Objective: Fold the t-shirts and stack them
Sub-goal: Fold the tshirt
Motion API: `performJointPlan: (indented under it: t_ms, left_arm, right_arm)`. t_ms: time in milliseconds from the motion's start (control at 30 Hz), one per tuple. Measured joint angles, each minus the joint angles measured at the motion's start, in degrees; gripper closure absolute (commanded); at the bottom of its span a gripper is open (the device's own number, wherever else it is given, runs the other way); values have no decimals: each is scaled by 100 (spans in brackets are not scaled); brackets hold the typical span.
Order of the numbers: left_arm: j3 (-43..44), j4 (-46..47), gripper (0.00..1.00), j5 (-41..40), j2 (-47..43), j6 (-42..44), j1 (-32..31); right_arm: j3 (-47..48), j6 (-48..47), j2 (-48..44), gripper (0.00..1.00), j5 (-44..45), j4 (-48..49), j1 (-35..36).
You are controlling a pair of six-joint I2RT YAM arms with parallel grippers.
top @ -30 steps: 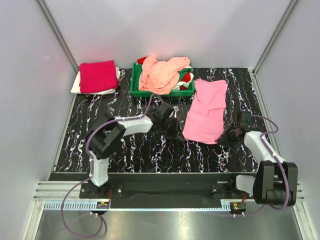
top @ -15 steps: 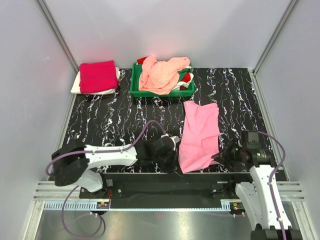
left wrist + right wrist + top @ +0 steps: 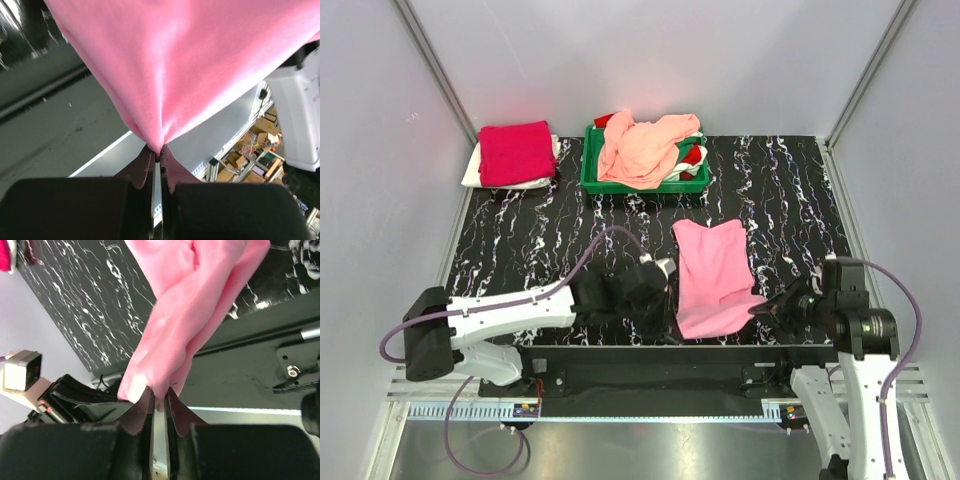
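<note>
Pinching the near left corner of the pink t-shirt (image 3: 715, 270), the left gripper (image 3: 157, 156) is squeezed shut on the cloth, and the right gripper (image 3: 159, 401) is squeezed shut on the near right corner. The shirt's far part lies on the black table (image 3: 540, 240) (its near end is held up in the air by the front edge). Far back, a peach t-shirt (image 3: 645, 150) sits in the green tray (image 3: 588, 165), and a red t-shirt (image 3: 517, 152) lies folded on a white t-shirt (image 3: 473, 175).
</note>
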Motion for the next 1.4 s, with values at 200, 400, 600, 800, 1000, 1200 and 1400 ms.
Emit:
performJointPlan:
  t_ms: [200,400,600,800,1000,1200,1400]
  left_arm:
    - [883,-601,97,404,503,813,1014]
    - [2050,-1255,98,905,1425,1663,1950]
    - [3110,-1687,99,1307,2286,2291,2358]
    - [3810,-2024,100,1652,2970,2629,2645]
    - [5021,-2389,98,2000,3871,2892,3180]
    - [6585,-2452,63,2527,5195,2990,3851]
    - [7451,-1644,64,2975,6686,2538,4535]
  right_arm:
    - [264,103,1043,100,61,728,0]
    - [208,144,1888,100,90,1589,0]
    - [203,142,2483,100,155,2144,0]
    - [407,122,3344,100,184,2555,0]
    - [1121,72,4391,100,299,2905,-26]
    - [2343,50,6078,69,337,3390,-111]
    - [3764,-94,8159,42,737,3641,-153]
